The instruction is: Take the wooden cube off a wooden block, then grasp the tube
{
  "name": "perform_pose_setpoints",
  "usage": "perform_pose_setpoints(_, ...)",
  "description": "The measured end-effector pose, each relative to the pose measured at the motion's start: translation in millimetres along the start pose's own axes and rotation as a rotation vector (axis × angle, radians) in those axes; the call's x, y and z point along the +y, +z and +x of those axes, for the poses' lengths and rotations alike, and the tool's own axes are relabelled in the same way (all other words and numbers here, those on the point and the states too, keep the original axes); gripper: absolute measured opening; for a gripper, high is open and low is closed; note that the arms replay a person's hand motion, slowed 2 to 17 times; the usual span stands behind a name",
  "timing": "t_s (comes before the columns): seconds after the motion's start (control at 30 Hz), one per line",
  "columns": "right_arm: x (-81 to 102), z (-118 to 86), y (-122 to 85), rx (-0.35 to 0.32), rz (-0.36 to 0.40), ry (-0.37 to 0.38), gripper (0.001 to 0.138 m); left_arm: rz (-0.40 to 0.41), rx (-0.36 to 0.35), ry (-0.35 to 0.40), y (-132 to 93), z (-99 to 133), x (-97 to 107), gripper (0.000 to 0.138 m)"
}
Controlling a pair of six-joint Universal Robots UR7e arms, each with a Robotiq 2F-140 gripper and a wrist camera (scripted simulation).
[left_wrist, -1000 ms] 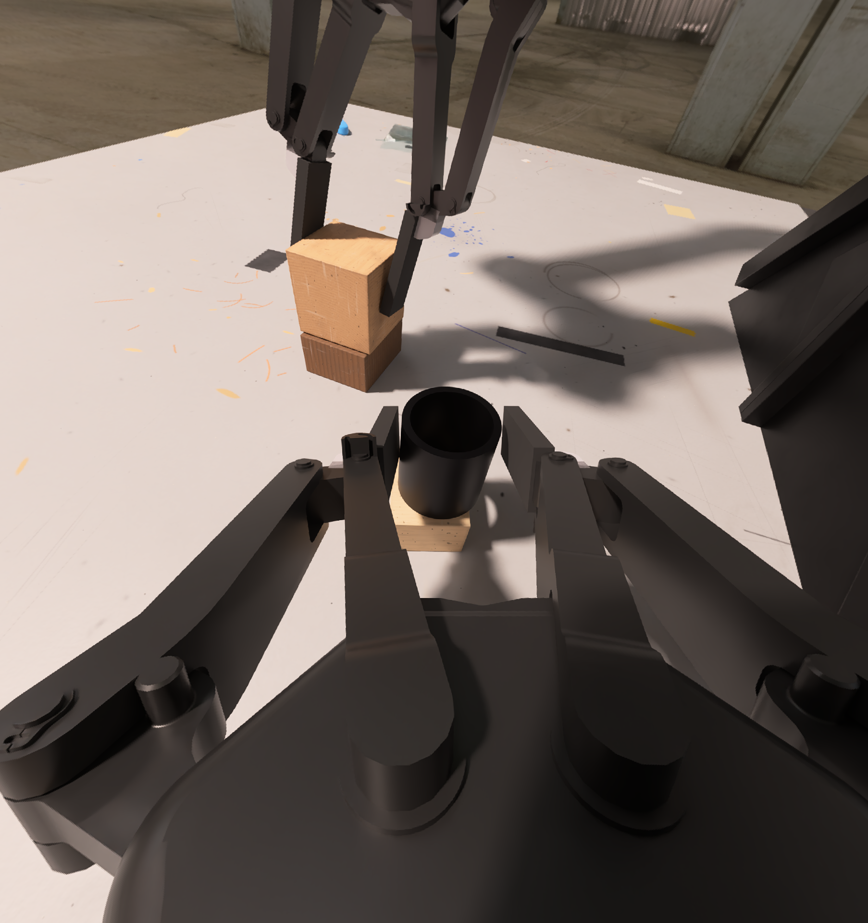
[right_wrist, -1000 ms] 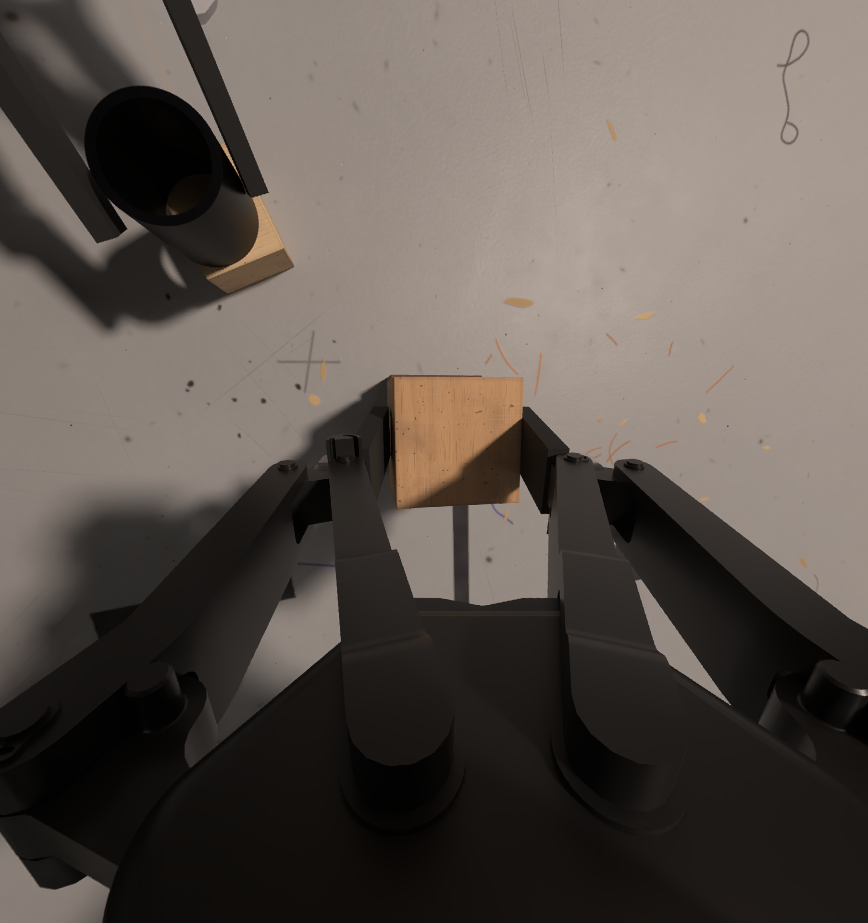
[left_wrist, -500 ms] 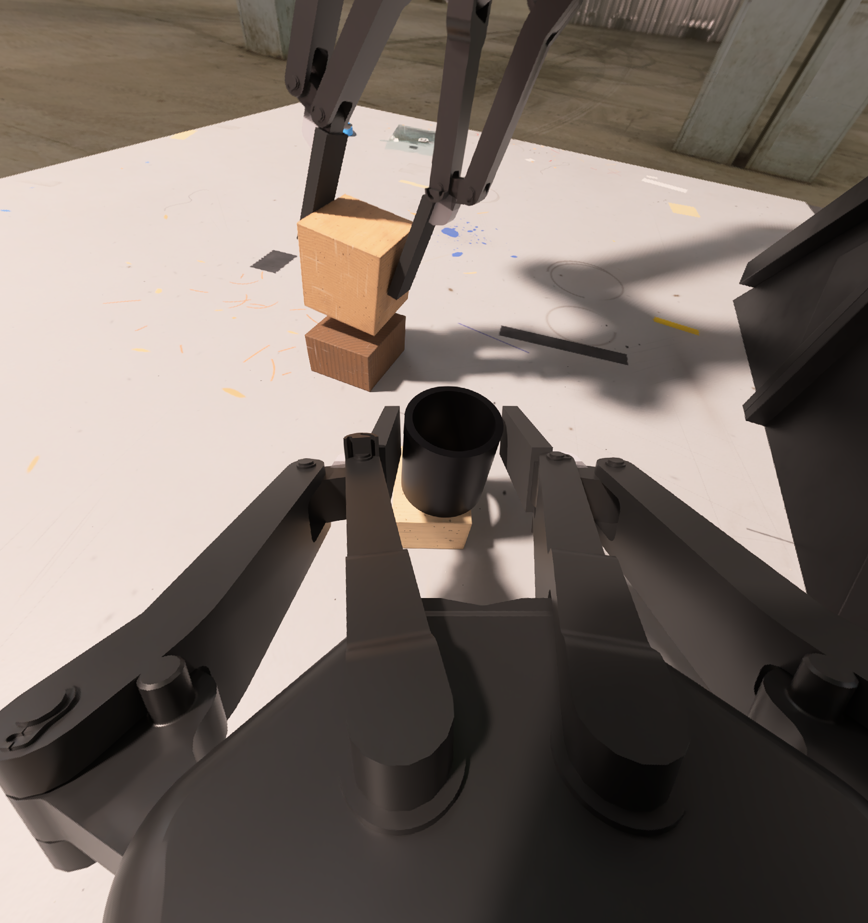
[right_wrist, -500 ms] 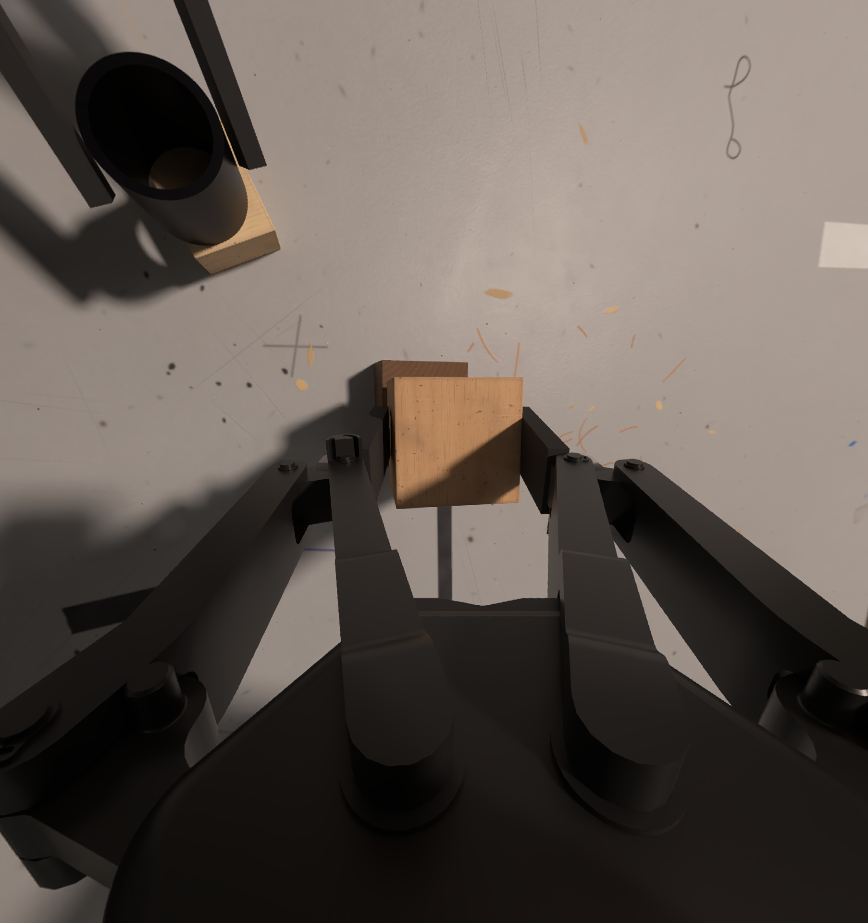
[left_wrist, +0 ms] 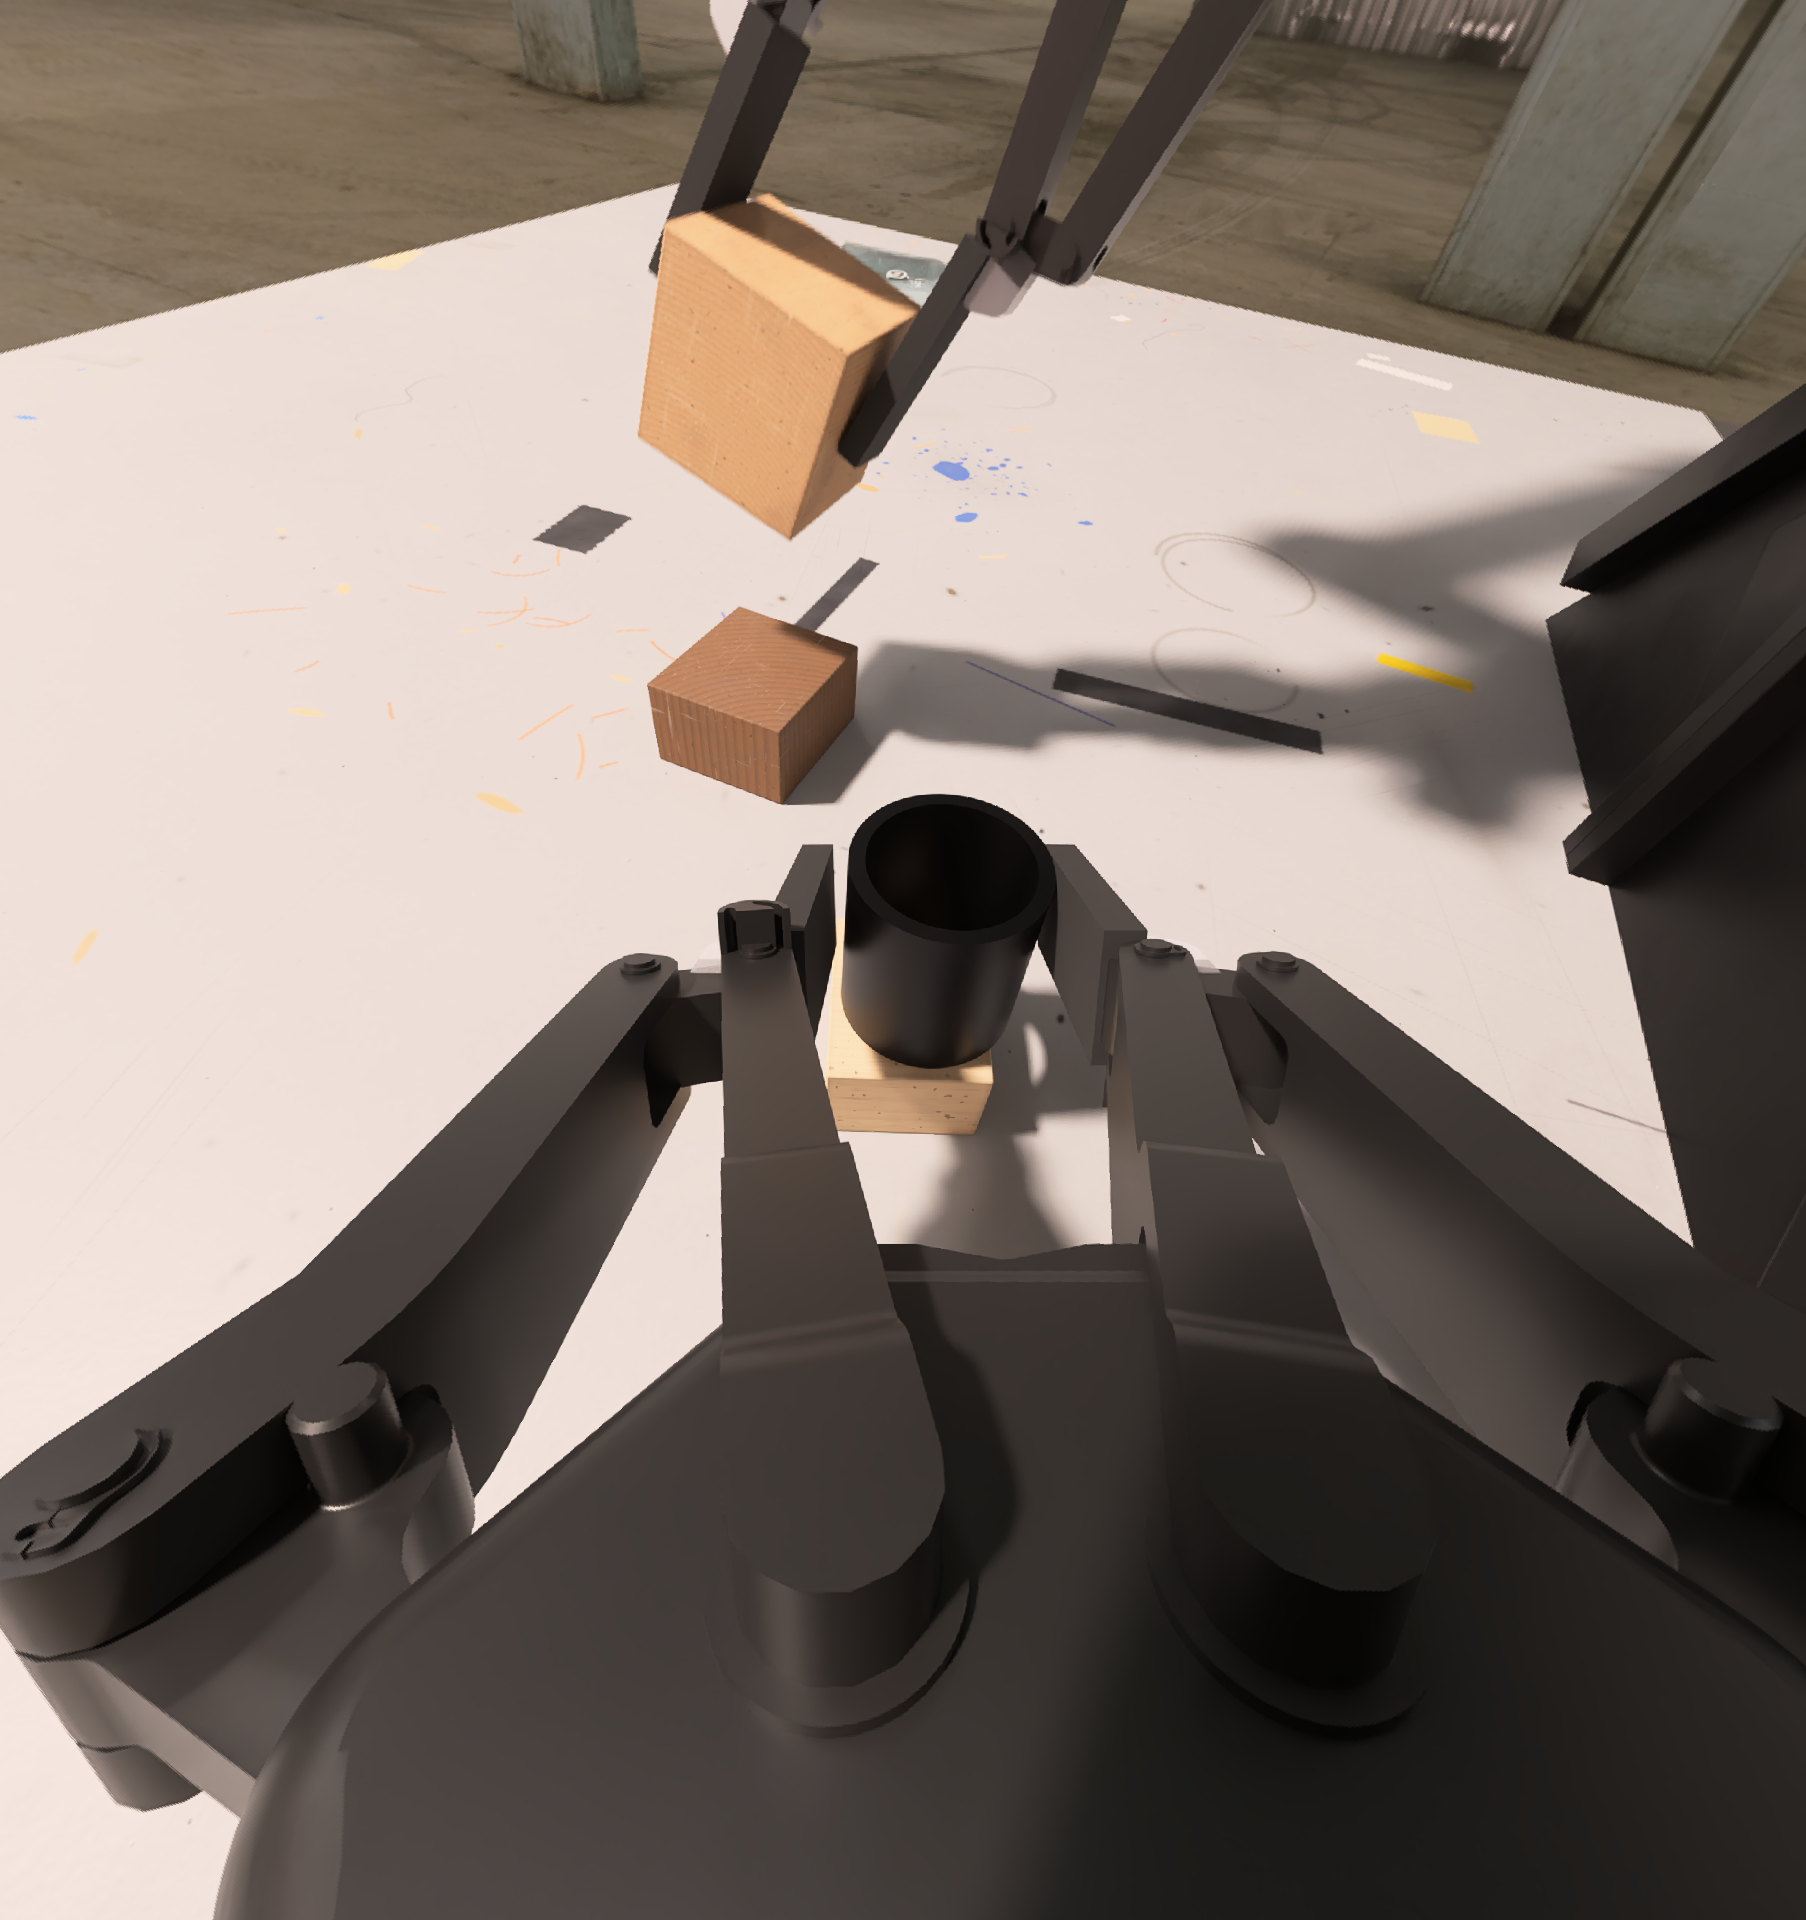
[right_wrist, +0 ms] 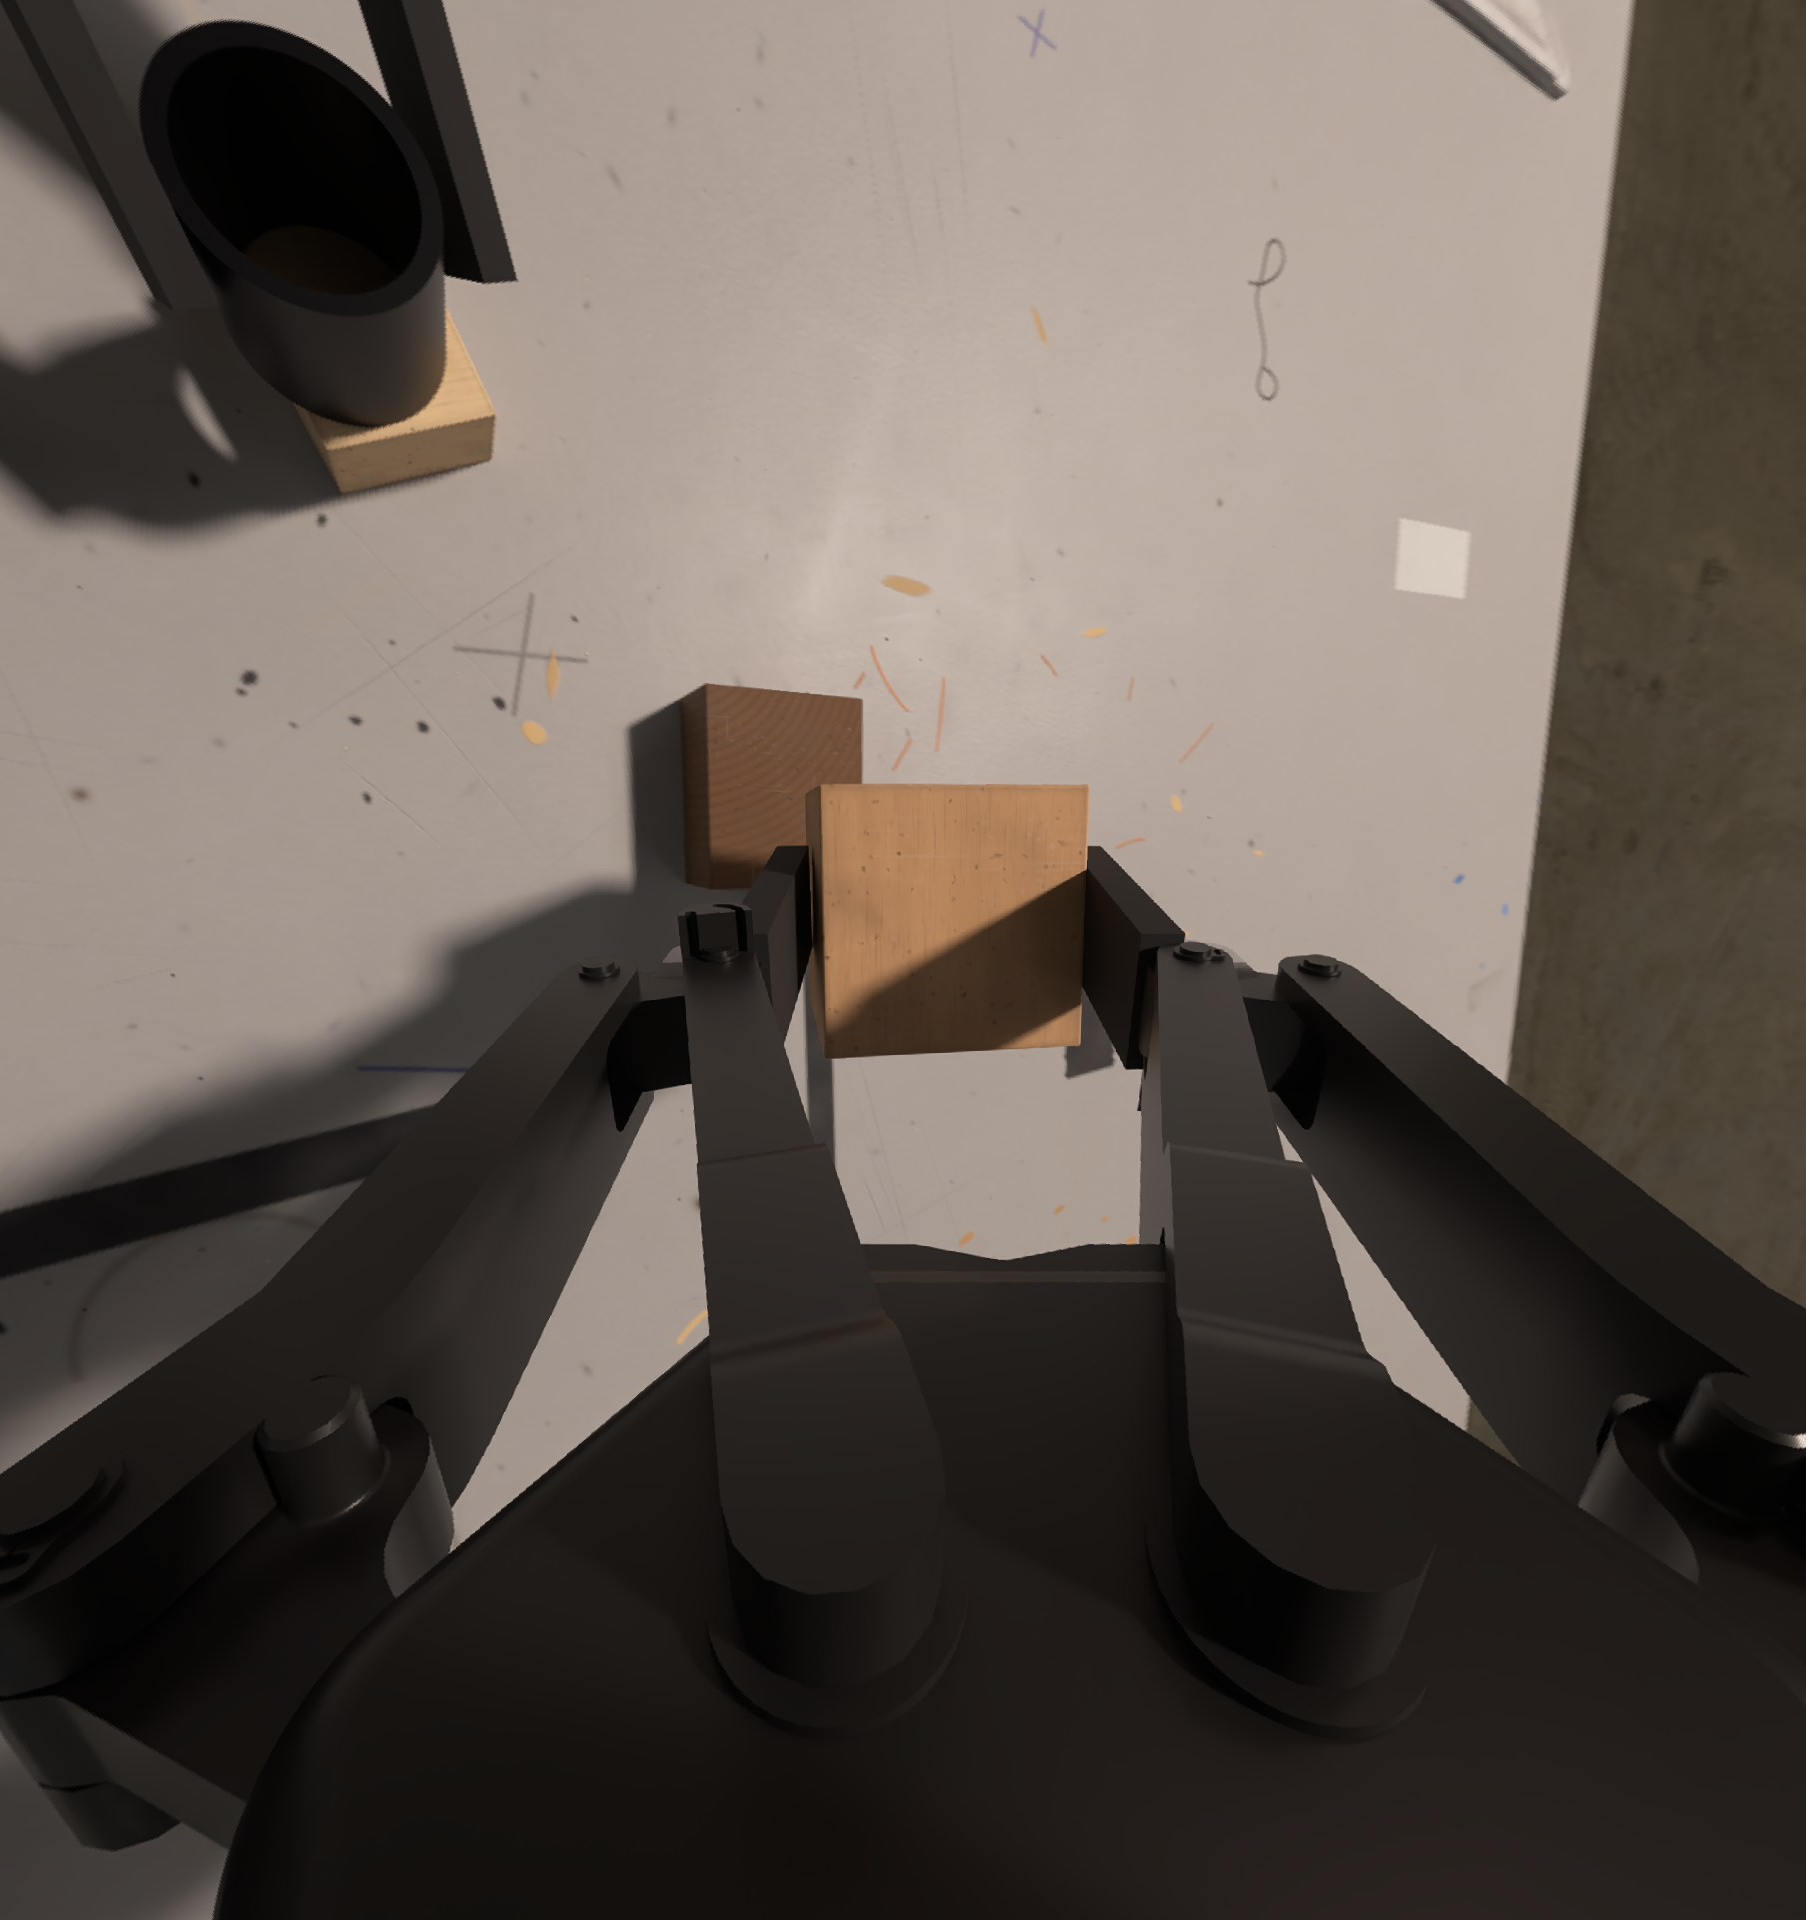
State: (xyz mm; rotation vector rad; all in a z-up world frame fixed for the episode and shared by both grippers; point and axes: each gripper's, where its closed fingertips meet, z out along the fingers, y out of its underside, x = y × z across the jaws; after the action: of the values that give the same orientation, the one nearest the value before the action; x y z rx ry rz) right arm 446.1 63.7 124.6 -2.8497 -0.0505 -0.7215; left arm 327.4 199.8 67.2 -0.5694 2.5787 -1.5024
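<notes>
In the left wrist view, the left gripper (left_wrist: 940, 914) sits low over the table (left_wrist: 255, 935), its two fingers (left_wrist: 811, 899) on either side of the tube (left_wrist: 930, 935). The pads lie at the tube's wall, but whether they press it or leave a thin gap I cannot tell. The tube is black, hollow and upright, and stands on a pale block (left_wrist: 909, 1101) that rests flat on the table.

Just beyond the tube lies the dark block (left_wrist: 753, 701), a reddish-brown piece alone on the table with its top bare. A black strip (left_wrist: 1185, 709) lies to its right, partly in shadow.

Farther on and higher, the right gripper (left_wrist: 774, 343) holds the cube (left_wrist: 764, 364) in the air, tilted, clear of the dark block below it.

In the right wrist view, the right gripper (right_wrist: 946, 935) is clamped on the cube (right_wrist: 946, 914), one pad on each side face. The dark block (right_wrist: 769, 774) shows beneath and to the left of it, on the table (right_wrist: 1086, 416). At the upper left stands the tube (right_wrist: 307, 239) on its pale block (right_wrist: 411, 442), between the left gripper's fingers (right_wrist: 442, 145).
</notes>
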Motion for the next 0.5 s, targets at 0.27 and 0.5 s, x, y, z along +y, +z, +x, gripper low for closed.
perform_pose_setpoints(0.27, 21.4, 24.1, -29.7, 0.138, -0.001, 0.007, 0.065, -0.007, 0.002, -0.009, 0.7, -1.4, 1.4, 0.052)
perform_pose_setpoints(0.5, 48.9, 49.6, -58.0, 0.276, -0.012, 0.022, 0.065, -0.007, 0.001, -0.016, 1.2, -2.7, 1.2, 0.052)
